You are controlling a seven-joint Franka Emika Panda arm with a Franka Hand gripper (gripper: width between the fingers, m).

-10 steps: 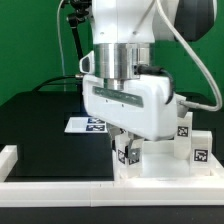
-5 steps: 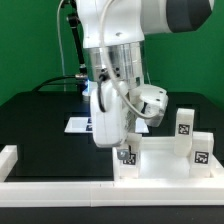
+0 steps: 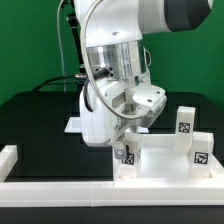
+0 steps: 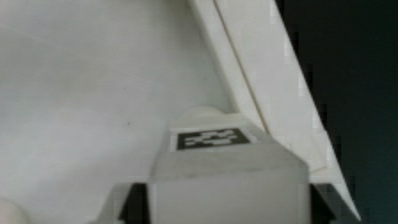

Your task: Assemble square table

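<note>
The white square table top (image 3: 165, 168) lies at the exterior view's lower right, its raised rim around it. My gripper (image 3: 124, 146) points down over its near left corner and is shut on a small white tagged leg (image 3: 127, 156). In the wrist view the leg (image 4: 217, 150) sits between my dark fingers (image 4: 130, 205), over the top's inner surface (image 4: 89, 100) beside its rim (image 4: 249, 60). I cannot tell whether the leg touches the top. Two more tagged legs (image 3: 185, 122) (image 3: 200, 148) stand upright at the top's right side.
The marker board (image 3: 72, 125) lies on the black table behind my arm. A long low white border rail (image 3: 55, 186) runs along the front, with a raised end (image 3: 8, 157) at the left. A green wall stands behind.
My hand has turned about its vertical axis over the last second, with the leg still gripped at the same corner of the top. The other legs have not moved.
</note>
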